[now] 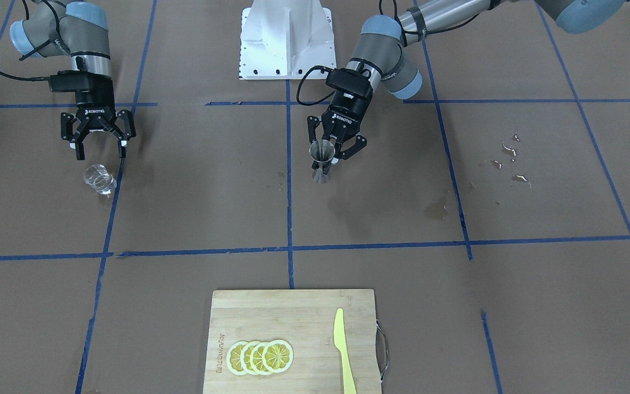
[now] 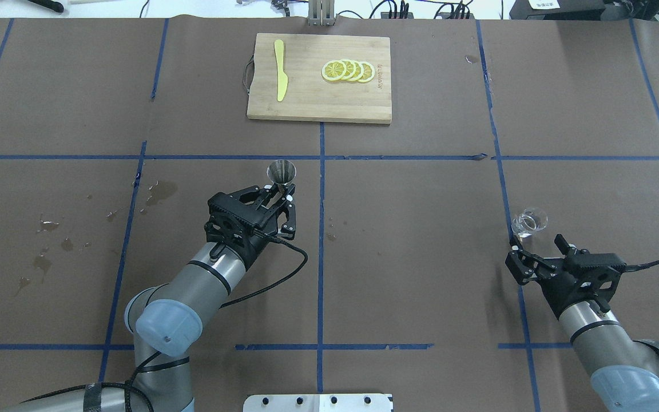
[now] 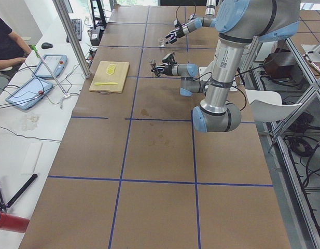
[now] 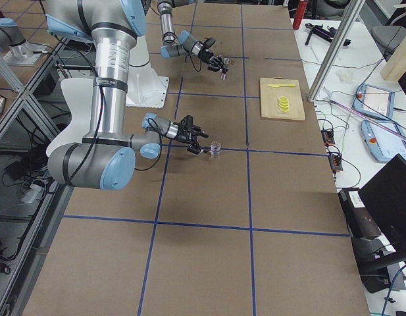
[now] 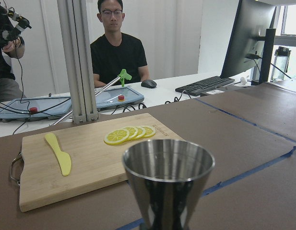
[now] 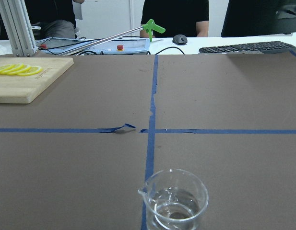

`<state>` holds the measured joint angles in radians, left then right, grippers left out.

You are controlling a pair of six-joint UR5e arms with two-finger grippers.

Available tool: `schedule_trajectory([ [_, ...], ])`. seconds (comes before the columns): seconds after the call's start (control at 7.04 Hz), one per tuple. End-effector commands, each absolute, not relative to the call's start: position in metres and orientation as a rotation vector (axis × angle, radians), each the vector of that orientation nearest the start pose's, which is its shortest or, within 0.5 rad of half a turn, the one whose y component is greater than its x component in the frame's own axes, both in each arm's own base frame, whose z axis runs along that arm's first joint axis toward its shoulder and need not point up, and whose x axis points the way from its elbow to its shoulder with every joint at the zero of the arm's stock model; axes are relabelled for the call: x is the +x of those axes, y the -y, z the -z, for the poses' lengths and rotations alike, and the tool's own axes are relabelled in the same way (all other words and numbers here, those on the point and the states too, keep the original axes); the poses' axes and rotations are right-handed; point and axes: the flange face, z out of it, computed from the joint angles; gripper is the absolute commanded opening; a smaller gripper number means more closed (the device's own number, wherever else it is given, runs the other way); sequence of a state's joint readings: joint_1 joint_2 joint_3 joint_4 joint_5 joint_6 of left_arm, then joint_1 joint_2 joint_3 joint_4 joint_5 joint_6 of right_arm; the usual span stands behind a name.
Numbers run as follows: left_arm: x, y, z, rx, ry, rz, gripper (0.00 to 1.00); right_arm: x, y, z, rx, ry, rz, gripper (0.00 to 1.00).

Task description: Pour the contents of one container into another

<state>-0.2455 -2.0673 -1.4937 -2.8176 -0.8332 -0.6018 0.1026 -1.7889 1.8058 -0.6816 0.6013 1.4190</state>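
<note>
The steel jigger (image 1: pixel 321 160) (image 2: pixel 281 171) stands upright between the fingers of my left gripper (image 1: pixel 327 157) (image 2: pixel 278 193), which is shut on its lower part near the table's middle. Its open upper cone fills the left wrist view's foreground (image 5: pixel 168 182). The clear glass measuring cup (image 1: pixel 99 179) (image 2: pixel 530 222) (image 6: pixel 174 203) rests on the table on my right side with a little clear liquid in it. My right gripper (image 1: pixel 101 155) (image 2: pixel 535 247) hovers just behind the cup, open, not touching it.
At the far edge lies a wooden cutting board (image 2: pixel 306 103) (image 1: pixel 271 312) with lemon slices (image 2: pixel 348 70) and a yellow knife (image 2: pixel 281 77). Liquid spots (image 2: pixel 43 240) (image 1: pixel 512 158) mark the paper on my left side. The robot base (image 1: pixel 286 38) stands between the arms.
</note>
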Motion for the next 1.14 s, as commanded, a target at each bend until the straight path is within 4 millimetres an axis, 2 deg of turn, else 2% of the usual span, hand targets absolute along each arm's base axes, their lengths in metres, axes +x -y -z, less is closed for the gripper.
schedule_trajectory([
  [0.0,0.553,0.352,-0.267,1.338,-0.963,0.076,0.0,-0.383,0.256,-0.529,1.001,0.706,-0.396,0.94],
  [0.14,0.55,0.355,-0.267,1.341,-0.96,0.079,0.0,-0.388,0.256,-0.532,1.005,0.7,-0.394,0.96],
  [0.43,0.55,0.356,-0.269,1.339,-0.957,0.07,0.0,-0.415,0.262,-0.534,1.034,0.691,-0.407,0.96],
  [0.71,0.55,0.356,-0.269,1.34,-0.956,0.069,0.0,-0.413,0.264,-0.547,1.066,0.651,-0.403,0.95],
  [0.99,0.551,0.357,-0.27,1.339,-0.953,0.067,0.0,-0.408,0.274,-0.546,1.083,0.626,-0.404,0.95],
])
